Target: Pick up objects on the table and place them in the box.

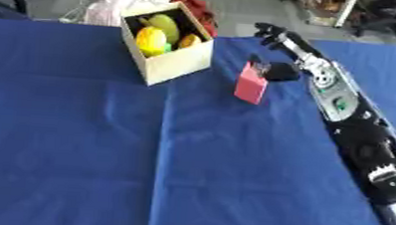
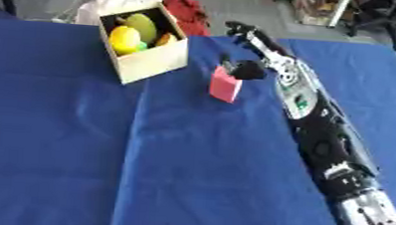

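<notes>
A pink carton (image 1: 251,84) stands upright on the blue tablecloth (image 1: 103,143), just right of an open cream box (image 1: 180,59). The box sits tilted at the back centre and holds yellow and green fruit (image 1: 154,37) plus an orange piece. My right arm reaches in along the right side, and the right hand (image 1: 286,45) hovers just behind and to the right of the carton. Its fingers (image 1: 270,32) stretch straight toward the far edge, while the thumb (image 1: 280,71) touches or nearly touches the carton's top right corner. The hand is open. My left hand shows in neither view.
Behind the table's far edge lie a red cloth (image 1: 198,7) and a white bag (image 1: 114,6) on the floor. Office chairs (image 2: 384,17) stand at the far right. The blue cloth spreads wide to the left and front.
</notes>
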`<action>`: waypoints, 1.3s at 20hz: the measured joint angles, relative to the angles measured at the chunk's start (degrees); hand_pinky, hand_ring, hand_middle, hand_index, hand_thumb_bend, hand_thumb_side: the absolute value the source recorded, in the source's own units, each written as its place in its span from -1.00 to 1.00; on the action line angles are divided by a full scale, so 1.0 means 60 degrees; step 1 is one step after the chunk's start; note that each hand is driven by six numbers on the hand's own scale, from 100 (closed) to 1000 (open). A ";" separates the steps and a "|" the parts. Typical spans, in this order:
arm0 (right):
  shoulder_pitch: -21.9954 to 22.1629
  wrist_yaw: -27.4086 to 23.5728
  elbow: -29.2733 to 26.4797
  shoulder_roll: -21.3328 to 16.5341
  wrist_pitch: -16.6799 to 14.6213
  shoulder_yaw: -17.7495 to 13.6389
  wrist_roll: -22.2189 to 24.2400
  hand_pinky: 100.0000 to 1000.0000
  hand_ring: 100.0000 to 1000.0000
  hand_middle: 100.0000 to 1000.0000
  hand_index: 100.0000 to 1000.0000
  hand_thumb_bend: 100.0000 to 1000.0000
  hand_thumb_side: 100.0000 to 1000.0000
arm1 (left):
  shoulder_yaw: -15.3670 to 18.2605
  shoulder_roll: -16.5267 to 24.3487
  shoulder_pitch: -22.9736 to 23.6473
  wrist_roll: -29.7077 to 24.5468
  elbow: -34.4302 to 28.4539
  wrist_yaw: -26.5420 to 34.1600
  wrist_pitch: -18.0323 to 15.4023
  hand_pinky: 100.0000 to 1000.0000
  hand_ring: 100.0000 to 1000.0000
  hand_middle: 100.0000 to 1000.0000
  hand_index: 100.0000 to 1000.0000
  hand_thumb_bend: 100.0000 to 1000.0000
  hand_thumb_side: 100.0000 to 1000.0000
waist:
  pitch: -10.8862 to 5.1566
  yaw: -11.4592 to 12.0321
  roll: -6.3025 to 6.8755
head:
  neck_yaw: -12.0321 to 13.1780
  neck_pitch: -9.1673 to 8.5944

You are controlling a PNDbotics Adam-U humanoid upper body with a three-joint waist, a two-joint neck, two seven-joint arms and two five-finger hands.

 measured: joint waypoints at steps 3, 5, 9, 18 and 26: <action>-0.0034 0.0494 0.0153 0.0053 -0.0161 -0.0077 0.0157 0.78 0.82 0.82 1.00 -1.00 -0.41 | -0.0003 -0.0057 0.0062 -0.0116 0.0000 0.0000 0.0047 0.32 0.14 0.16 0.72 -1.00 0.46 | 0.0000 0.0006 -0.0002 | -0.0027 0.0001; -0.0036 0.0594 0.0163 0.0054 -0.0295 -0.0077 0.0333 0.81 0.84 0.84 1.00 -1.00 -0.36 | -0.0003 -0.0097 0.0073 -0.0164 0.0000 0.0000 0.0080 0.32 0.14 0.16 0.72 -1.00 0.46 | 0.0000 0.0006 -0.0012 | -0.0029 0.0001; -0.0065 0.0897 0.0162 0.0053 -0.0457 0.0063 0.0856 0.87 0.89 0.89 1.00 -1.00 -0.24 | -0.0004 -0.0134 0.0125 -0.0241 0.0000 0.0000 0.0125 0.32 0.13 0.15 0.73 -1.00 0.46 | -0.0007 -0.0002 -0.0042 | -0.0029 0.0003; -0.0061 0.2162 0.0238 0.0054 -0.0455 0.0210 0.1564 0.80 0.84 0.87 1.00 -1.00 -0.64 | -0.0006 -0.0216 0.0160 -0.0338 0.0000 -0.0008 0.0129 0.32 0.12 0.14 0.73 -1.00 0.47 | -0.0018 -0.0004 -0.0042 | -0.0029 0.0003; 0.0004 0.2267 0.0281 0.0112 -0.0416 -0.0027 0.0616 0.08 -0.09 0.42 0.90 -1.00 -0.75 | -0.0017 -0.0254 0.0216 -0.0367 0.0000 -0.0016 0.0138 0.31 0.11 0.14 0.73 -1.00 0.47 | -0.0018 -0.0019 -0.0042 | -0.0030 0.0003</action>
